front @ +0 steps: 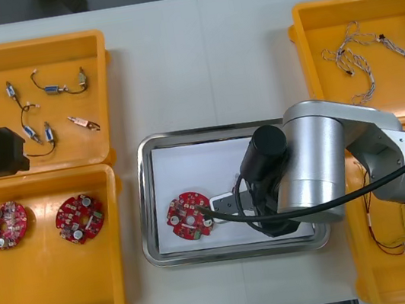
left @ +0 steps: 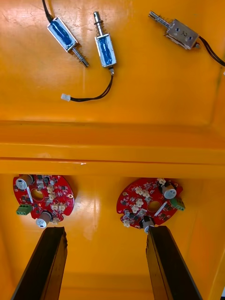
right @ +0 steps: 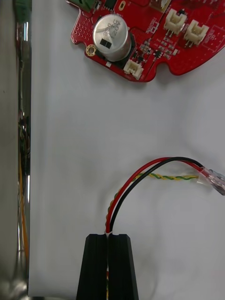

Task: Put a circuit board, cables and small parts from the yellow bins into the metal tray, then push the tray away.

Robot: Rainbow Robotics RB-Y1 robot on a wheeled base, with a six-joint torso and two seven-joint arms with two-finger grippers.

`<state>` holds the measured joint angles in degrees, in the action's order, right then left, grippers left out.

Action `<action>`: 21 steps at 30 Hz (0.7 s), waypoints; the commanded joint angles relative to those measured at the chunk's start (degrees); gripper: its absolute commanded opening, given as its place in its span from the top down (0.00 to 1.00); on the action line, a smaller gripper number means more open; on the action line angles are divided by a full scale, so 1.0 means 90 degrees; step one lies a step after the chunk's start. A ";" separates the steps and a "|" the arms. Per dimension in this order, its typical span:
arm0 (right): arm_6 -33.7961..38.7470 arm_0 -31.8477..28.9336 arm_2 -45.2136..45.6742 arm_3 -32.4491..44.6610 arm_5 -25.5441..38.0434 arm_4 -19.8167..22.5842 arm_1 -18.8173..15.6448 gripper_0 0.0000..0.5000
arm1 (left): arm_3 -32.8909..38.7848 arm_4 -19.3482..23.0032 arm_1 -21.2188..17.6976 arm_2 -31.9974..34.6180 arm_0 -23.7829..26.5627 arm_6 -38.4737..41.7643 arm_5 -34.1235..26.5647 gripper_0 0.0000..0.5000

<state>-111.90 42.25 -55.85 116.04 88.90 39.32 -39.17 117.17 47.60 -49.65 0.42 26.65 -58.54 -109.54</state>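
- Four yellow bins [front: 56, 298] stand on the table, two per side; the metal tray [front: 148, 207], white inside, sits between them
- the right arm [front: 328, 163] reaches across the tray; the right gripper [right: 108, 236] is low over the white floor, its fingers nearly pressed together, pinching one end of the red, black and yellow cable [right: 154, 168]
- the left gripper [left: 104, 229] hangs above the left bins, fingers spread, holding nothing
- one circuit board [front: 188, 217] lies in the tray, near the cable's clear plug [right: 213, 180]; two more boards [front: 80, 219] lie in the near left bin
- small metal parts [front: 46, 88] lie in the far left bin
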 commanded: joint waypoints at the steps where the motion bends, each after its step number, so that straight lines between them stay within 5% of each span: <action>1: -0.0008 0.0032 -0.0093 -0.0129 -0.0210 -0.0033 0.0183 1.00 | -0.0392 -0.0123 -0.0138 0.0168 0.0506 -0.0185 -0.0052 0.00; 21: 0.0197 -0.0349 -0.0093 -0.0159 -0.0239 -0.0209 0.0280 0.98 | -0.2687 -0.0719 0.0370 0.0158 0.1571 -0.0527 0.1135 0.00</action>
<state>-111.81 40.16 -56.37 113.50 87.07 38.05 -37.76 94.89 42.14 -47.66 0.42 36.94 -58.54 -100.78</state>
